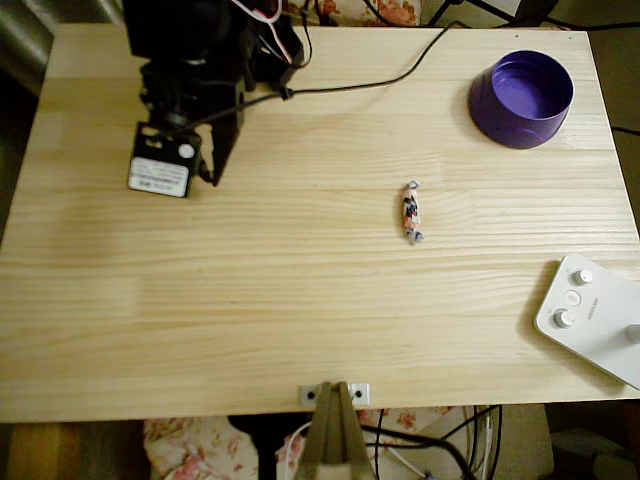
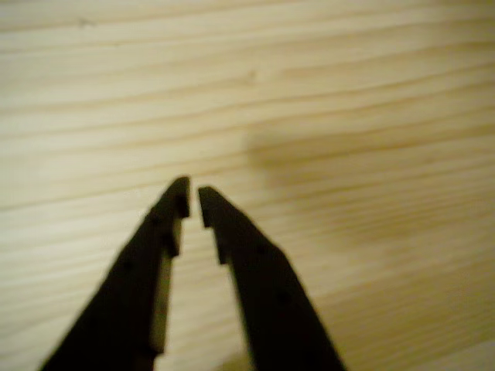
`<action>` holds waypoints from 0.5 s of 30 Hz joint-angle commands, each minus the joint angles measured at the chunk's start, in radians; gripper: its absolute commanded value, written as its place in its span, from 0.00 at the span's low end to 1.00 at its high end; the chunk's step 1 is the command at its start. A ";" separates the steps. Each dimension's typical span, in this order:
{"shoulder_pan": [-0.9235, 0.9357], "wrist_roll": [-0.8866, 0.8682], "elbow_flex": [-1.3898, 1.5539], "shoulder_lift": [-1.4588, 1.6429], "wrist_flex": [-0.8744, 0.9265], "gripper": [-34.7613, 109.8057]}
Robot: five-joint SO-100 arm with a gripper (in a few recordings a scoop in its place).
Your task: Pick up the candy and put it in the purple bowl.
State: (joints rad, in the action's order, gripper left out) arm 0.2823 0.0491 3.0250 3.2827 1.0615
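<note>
On the pale pine plank table, the small white wrapped candy lies mid-right, well apart from the round purple plastic bowl, the white knobbed device and the black gripper, its 2 fingers nearly pressed together around nothing; the gripper's white label is unreadable.

Pale wooden table, white device with knobs at right edge, black cable

Black arm, white-labelled motor block, red-white wires, black cable — gripper with tapered matte-black fingers

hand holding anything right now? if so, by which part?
Nothing. The hand is nearly closed over bare table; the candy lies apart from it.
</note>
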 commanded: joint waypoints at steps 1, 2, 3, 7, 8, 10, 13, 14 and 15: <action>0.002 0.008 -0.018 0.017 0.011 0.24; 0.002 0.008 -0.018 0.017 0.012 0.24; 0.002 0.008 -0.018 0.017 0.012 0.24; 0.006 0.005 -0.018 0.017 0.012 0.24; 0.012 -0.002 -0.018 0.017 0.012 0.24; 0.023 -0.015 -0.018 0.017 0.012 0.24; 0.023 -0.018 -0.018 0.017 0.012 0.24; 0.026 -0.020 -0.018 0.017 0.012 0.24; 0.026 -0.020 -0.018 0.017 0.012 0.24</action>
State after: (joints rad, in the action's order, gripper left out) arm 0.2884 0.0245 3.0250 3.2827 1.0615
